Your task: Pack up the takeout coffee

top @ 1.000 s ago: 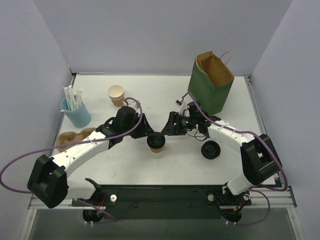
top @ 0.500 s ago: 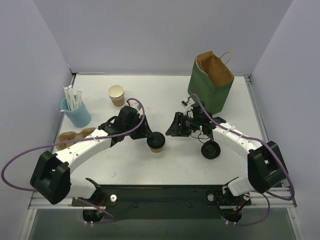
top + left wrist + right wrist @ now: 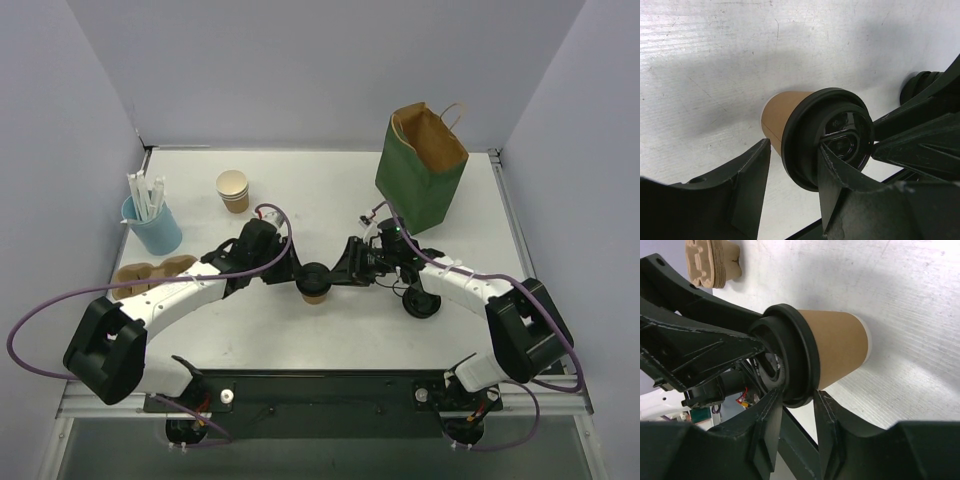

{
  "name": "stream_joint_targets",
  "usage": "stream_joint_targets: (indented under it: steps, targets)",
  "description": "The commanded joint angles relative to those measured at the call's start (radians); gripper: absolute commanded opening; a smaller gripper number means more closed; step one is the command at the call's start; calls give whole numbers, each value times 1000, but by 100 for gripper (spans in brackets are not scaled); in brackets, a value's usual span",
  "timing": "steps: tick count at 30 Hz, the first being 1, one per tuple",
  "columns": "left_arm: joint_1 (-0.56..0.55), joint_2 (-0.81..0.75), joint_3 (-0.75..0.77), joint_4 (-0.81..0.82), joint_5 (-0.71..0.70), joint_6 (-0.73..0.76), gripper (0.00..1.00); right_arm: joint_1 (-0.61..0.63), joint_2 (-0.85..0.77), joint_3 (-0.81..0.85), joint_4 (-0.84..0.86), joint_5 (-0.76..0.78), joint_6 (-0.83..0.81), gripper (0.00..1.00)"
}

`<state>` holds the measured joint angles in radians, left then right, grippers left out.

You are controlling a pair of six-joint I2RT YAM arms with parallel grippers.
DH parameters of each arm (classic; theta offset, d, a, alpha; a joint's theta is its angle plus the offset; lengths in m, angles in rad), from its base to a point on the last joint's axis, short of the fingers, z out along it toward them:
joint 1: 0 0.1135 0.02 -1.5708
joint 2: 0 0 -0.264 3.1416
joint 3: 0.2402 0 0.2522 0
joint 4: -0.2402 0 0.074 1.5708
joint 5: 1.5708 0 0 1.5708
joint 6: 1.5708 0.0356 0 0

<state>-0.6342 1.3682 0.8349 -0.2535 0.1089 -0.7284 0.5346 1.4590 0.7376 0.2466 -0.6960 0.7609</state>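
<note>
Left gripper (image 3: 297,273) jaws are spread around the coffee (image 3: 314,284) lid, with a gap seen on one side. Right gripper (image 3: 336,277) jaws straddle the lid rim; whether they pinch it cannot be told. The coffee stands upright mid-table (image 3: 300,190), and both arms are stretched low toward it from opposite sides.

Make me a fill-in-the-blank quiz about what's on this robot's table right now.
1. The takeout coffee stands between the left tool and the right tool, capped with a ____ lid.
2. The open paper bag at the back is ____ outside.
3. The white straws stand in a cup coloured ____.
4. A spare lid lies on the robot's ____ side of the coffee.

Missing words: black; green; blue; right
</note>
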Motion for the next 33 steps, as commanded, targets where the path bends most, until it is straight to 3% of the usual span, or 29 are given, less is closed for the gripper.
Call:
stream_joint_targets:
  steps: [1, 9, 10, 19, 33]
  targets:
    - [-9, 3, -23, 7, -31, 4, 50, 4, 12, -30, 66, -20, 31, 31]
    - [-12, -1, -33, -1, -44, -2, 50, -8, -9, -56, 91, -43, 28, 36]
    - [-13, -3, -34, 0, -46, -3, 50, -10, -12, -56, 89, -45, 26, 31]
    - [-16, 0, -22, -9, -52, -8, 50, -13, -14, -72, 103, -68, 15, 22]
    - [-25, 8, -20, -12, -61, -16, 50, -18, 3, -87, 123, -51, 6, 27]
